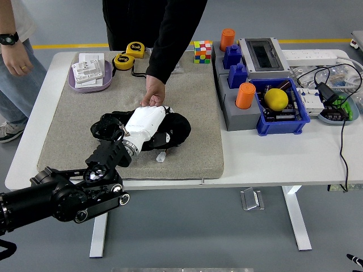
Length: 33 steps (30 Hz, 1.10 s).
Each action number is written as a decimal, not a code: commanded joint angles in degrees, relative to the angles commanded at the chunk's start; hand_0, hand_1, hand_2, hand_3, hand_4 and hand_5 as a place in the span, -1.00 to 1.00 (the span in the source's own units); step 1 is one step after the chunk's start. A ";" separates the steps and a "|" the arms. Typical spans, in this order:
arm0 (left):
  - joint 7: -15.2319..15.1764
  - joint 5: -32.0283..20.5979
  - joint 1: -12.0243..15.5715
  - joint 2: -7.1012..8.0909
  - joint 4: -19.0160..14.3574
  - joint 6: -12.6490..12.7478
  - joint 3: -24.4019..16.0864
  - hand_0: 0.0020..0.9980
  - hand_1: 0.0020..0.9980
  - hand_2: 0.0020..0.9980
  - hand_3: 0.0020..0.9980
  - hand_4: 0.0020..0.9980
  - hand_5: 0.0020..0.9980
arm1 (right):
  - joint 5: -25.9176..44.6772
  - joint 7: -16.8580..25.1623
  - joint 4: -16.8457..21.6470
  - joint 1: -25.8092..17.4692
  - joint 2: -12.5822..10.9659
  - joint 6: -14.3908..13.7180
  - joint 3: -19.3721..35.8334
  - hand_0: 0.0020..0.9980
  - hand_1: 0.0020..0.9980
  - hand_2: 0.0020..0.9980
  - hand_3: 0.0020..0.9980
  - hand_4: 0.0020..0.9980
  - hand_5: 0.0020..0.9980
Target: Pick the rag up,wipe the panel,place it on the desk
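A white-shelled robotic left hand (pixel 146 120) on a black jointed arm reaches in from the lower left of the frame and lies palm-down on a crumpled black rag (pixel 177 129), soft and bunched, at the centre of a coarse, rectangular beige felt mat (pixel 195 96). The rag bulges out from under the hand toward the right; the fingers lie over its top, but whether they are curled into the cloth or simply flat cannot be made out. Beneath rag and hand sits a dark, flat panel (pixel 108 126), mostly covered, with a small white plug (pixel 161 157) just below it on the mat. A person's hand (pixel 153 94) in a black sleeve reaches down from the top of the frame, fingertips touching the far edge of the robot hand and rag. The mat lies on a smooth white table (pixel 272 158) above a grey floor. In the upper left are a lilac tray (pixel 76 84) of white packets and two yellow tape measures (pixel 130 54); at the upper centre is a colourful puzzle cube (pixel 203 51). To the right is a grey block with orange cylinders (pixel 245 95), a blue bin (pixel 295 122) holding a yellow ball (pixel 277 99), a grey breaker box (pixel 264 55) and tangled black cables (pixel 340 113). A second person stands at the far left edge.
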 joint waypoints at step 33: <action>-0.12 0.97 2.68 6.39 2.01 -0.55 -4.21 -0.60 -0.71 0.07 -0.05 -0.79 -1.00 | -0.67 0.26 0.01 -0.76 0.76 -0.29 1.87 0.53 0.14 0.41 0.22 1.00 0.12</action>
